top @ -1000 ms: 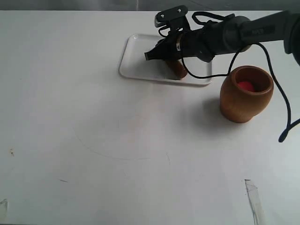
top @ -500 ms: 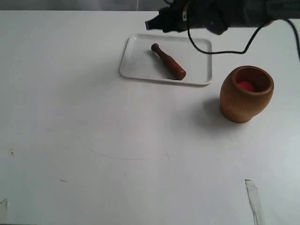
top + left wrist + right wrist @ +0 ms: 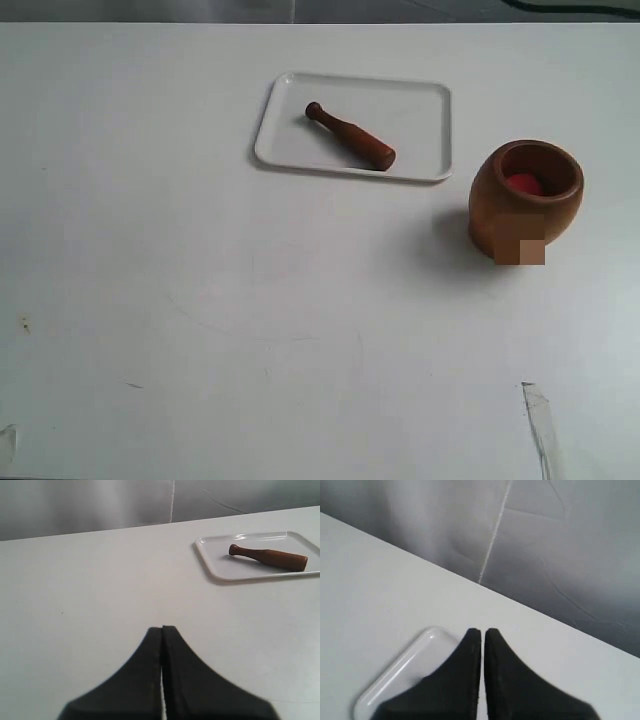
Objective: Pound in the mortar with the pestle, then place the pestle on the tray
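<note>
The slim reddish-brown pestle (image 3: 350,137) lies flat on the white tray (image 3: 420,108), knob end to the left, with nothing touching it. To the tray's right, the brown barrel-shaped mortar (image 3: 525,200) stands upright on the table with something red (image 3: 522,184) inside. Neither gripper shows in the exterior view. In the left wrist view my left gripper (image 3: 162,628) is shut and empty, well away from the tray (image 3: 220,566) and pestle (image 3: 270,558). My right gripper (image 3: 482,630) is shut with nothing between its fingers, above a rounded corner of the tray (image 3: 402,675).
The white table (image 3: 200,300) carries faint pencil-like marks and a strip of tape (image 3: 540,420) near the front right. A grey backdrop (image 3: 545,540) stands behind the table's far edge.
The right arm has pulled back out of the exterior view, leaving the pestle lying on the tray. The pestle's knob end has shifted slightly left.
</note>
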Controlling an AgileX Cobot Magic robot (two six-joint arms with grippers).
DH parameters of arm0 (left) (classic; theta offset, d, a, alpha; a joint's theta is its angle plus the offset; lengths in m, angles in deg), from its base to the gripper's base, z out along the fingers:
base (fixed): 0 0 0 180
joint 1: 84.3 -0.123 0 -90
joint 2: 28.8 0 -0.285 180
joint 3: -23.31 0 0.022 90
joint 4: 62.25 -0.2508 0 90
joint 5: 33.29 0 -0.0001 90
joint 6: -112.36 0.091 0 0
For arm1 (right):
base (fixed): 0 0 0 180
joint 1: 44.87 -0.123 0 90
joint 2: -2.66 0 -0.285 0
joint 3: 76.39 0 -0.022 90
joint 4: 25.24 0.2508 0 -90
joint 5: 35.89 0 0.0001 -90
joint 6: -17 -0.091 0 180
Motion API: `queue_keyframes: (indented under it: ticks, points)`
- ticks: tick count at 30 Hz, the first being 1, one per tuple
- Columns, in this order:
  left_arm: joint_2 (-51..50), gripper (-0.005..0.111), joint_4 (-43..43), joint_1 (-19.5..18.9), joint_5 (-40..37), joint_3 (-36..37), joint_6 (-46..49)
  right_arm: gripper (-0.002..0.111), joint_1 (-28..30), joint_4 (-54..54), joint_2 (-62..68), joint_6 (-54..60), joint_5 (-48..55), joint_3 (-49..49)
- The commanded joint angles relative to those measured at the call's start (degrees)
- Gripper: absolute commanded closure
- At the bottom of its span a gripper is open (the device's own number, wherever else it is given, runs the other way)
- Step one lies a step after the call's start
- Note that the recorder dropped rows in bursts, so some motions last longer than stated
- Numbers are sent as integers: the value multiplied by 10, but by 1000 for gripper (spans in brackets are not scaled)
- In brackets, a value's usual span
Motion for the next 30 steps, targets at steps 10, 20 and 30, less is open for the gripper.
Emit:
queue_keyframes:
  ticks: [10,20,30]
  points:
    - [1,107,4,4,2,0,-5,108,-100,-41,-200,-40,-37,171]
    - [1,107,4,4,2,0,-5,108,-150,-33,-361,-117,-80,396]
    - [1,107,4,4,2,0,-5,108,-150,151,-408,-122,-79,510]
